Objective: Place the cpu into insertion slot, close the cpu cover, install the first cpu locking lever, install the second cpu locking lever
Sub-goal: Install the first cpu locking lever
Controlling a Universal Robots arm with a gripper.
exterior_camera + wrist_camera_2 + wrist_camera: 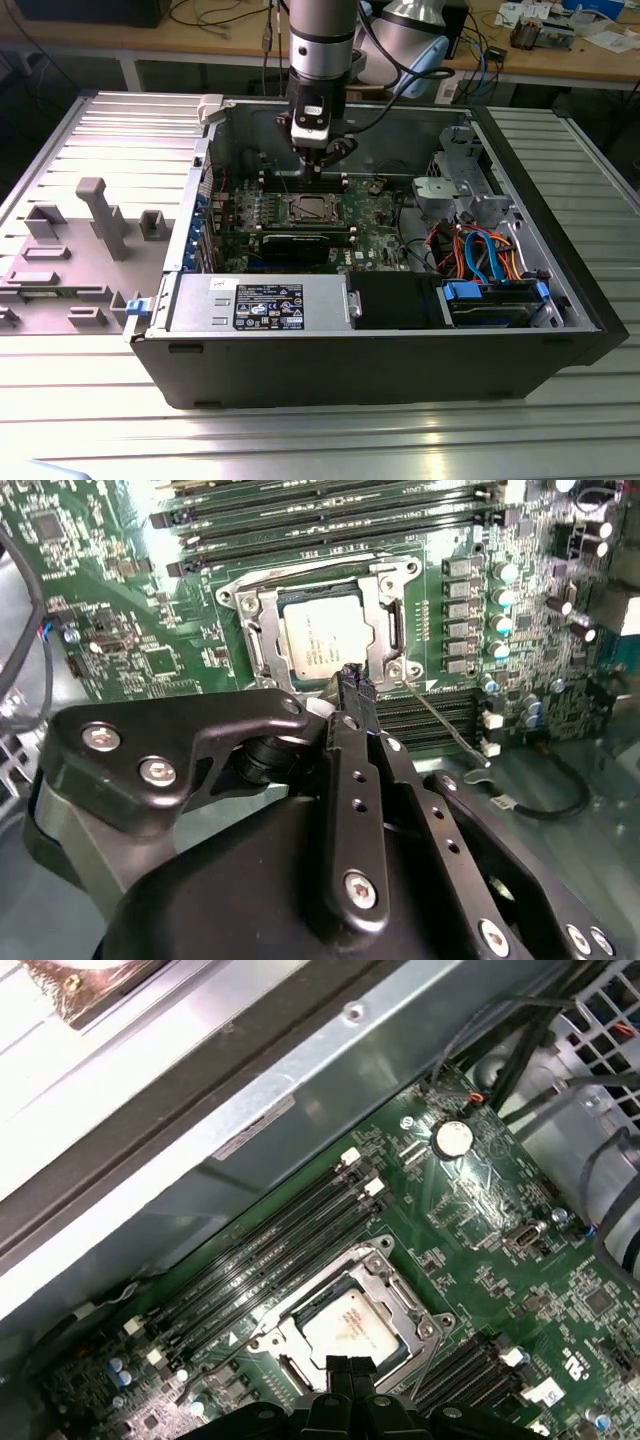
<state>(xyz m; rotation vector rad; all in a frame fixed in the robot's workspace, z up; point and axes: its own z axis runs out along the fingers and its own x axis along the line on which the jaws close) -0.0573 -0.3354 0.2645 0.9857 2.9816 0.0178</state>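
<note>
The cpu (322, 638) (350, 1325) lies silvery face up in the insertion slot (300, 577) on the green board. The cpu cover (385, 620) (405, 1300), a silvery frame, lies flat around it, and the chip shows through its window. A thin wire lever (445, 725) angles away from one corner of the socket. My gripper (352, 680) (348, 1368) is shut with nothing between its black fingers. Its tips hover just beside the socket's edge. In the exterior view the gripper (318, 165) hangs over the board just behind the socket (304, 209).
Long black memory slots (270, 1250) run on both sides of the socket. The open computer case (560, 290) walls in the board. A labelled power supply (265, 303) sits at its front, and drive cages and coloured cables (480, 250) fill the exterior view's right. Grey fixtures (100, 215) stand outside.
</note>
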